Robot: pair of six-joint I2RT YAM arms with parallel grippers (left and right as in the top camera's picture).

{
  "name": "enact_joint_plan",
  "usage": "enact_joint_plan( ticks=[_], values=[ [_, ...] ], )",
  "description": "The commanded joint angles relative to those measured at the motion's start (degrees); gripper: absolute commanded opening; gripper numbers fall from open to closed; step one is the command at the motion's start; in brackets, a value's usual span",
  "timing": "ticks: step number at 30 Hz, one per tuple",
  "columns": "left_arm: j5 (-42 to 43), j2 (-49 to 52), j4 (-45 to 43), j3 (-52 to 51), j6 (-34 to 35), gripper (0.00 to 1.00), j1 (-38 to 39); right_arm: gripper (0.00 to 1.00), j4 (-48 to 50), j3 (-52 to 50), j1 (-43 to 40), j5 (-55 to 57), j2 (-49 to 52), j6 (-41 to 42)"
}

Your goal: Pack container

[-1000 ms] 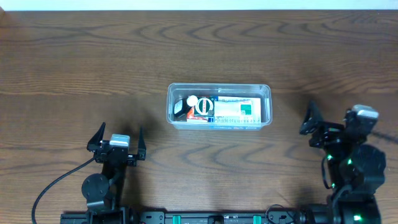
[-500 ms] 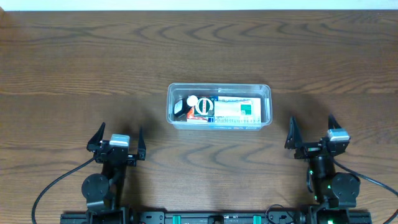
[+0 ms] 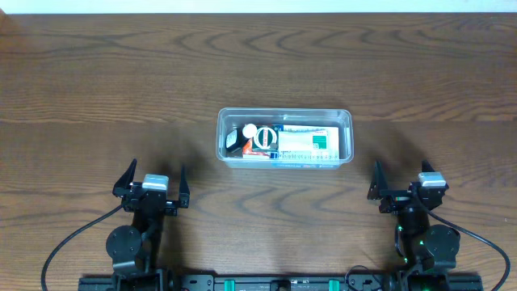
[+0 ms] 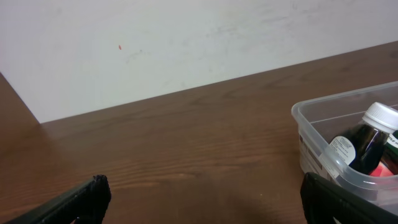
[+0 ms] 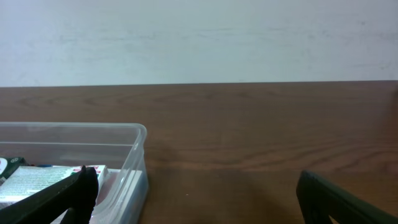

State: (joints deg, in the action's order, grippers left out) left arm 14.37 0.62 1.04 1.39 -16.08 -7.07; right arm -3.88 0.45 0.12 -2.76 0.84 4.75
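The clear plastic container sits mid-table and holds a dark bottle with a white cap, a white and green box and other small items. The left wrist view shows its corner with the bottle inside; the right wrist view shows its corner and a box. My left gripper is open and empty near the front edge, left of the container. My right gripper is open and empty near the front edge, right of it.
The wooden table runs to a white wall at the back. Both arm bases and a cable sit at the front edge.
My right arm has drawn back from the right of the container to its place at the front edge and has settled there. The left arm has not moved.
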Motion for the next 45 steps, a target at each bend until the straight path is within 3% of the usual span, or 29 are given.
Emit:
enact_joint_plan(
  ticks=[1, 45],
  values=[
    [0.11, -0.33, 1.73, -1.16, 0.76, 0.98, -0.24, 0.99, -0.24, -0.13, 0.04, 0.37, -0.55, -0.98],
    [0.11, -0.33, 1.73, -1.16, 0.76, 0.98, -0.24, 0.99, -0.22, -0.13, 0.04, 0.37, -0.55, -0.98]
  ],
)
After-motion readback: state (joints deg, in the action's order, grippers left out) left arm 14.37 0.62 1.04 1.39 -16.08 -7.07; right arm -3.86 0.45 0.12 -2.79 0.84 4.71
